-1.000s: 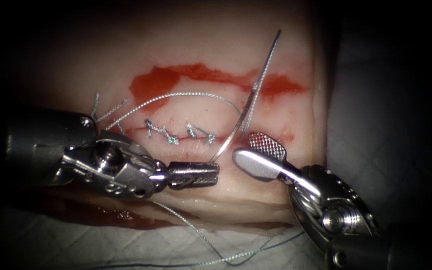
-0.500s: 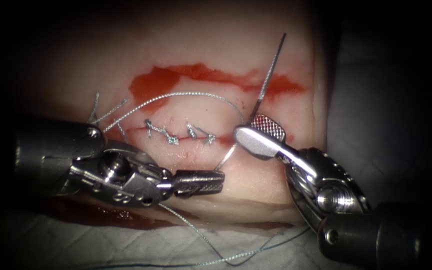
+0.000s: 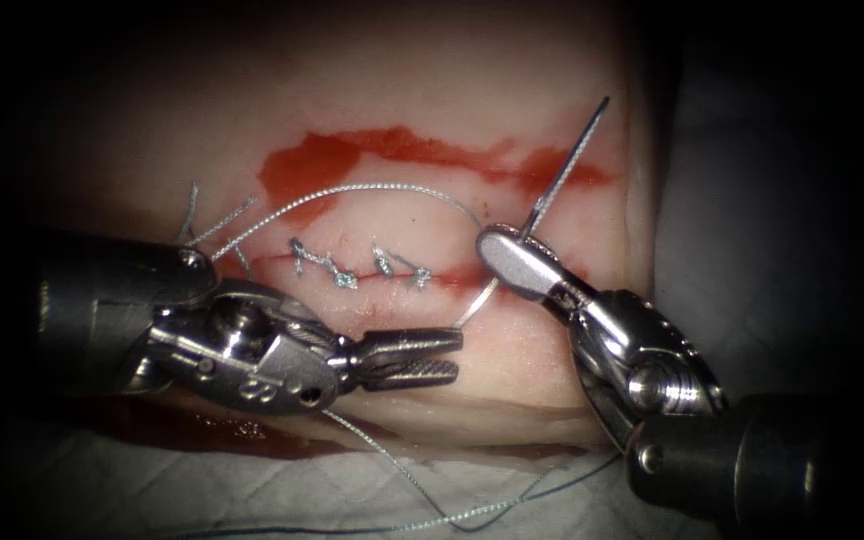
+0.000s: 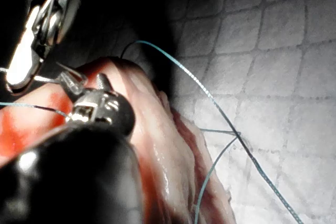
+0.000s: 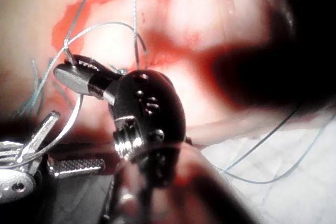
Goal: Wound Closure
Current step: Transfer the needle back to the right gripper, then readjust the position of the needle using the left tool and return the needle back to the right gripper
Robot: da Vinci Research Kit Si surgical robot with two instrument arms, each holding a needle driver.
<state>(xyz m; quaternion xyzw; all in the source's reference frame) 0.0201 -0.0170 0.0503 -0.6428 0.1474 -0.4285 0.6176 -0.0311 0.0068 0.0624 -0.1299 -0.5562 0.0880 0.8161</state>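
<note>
With four knotted stitches (image 3: 357, 266) closing the cut's left stretch, right pincer (image 3: 517, 262) is clenched mid-needle (image 3: 542, 205) over the unstitched right end while left pincer (image 3: 422, 357) gapes released.

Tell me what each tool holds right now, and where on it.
The right tool is shut on the needle around mid-curve, right of the stitched cut, needle clear of the tissue. The left tool is open, holding nothing.

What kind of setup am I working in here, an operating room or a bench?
Most likely a bench practice setup: the tissue is a cut slab lying on a quilted white pad, with thread trailing loose across the pad.
</note>
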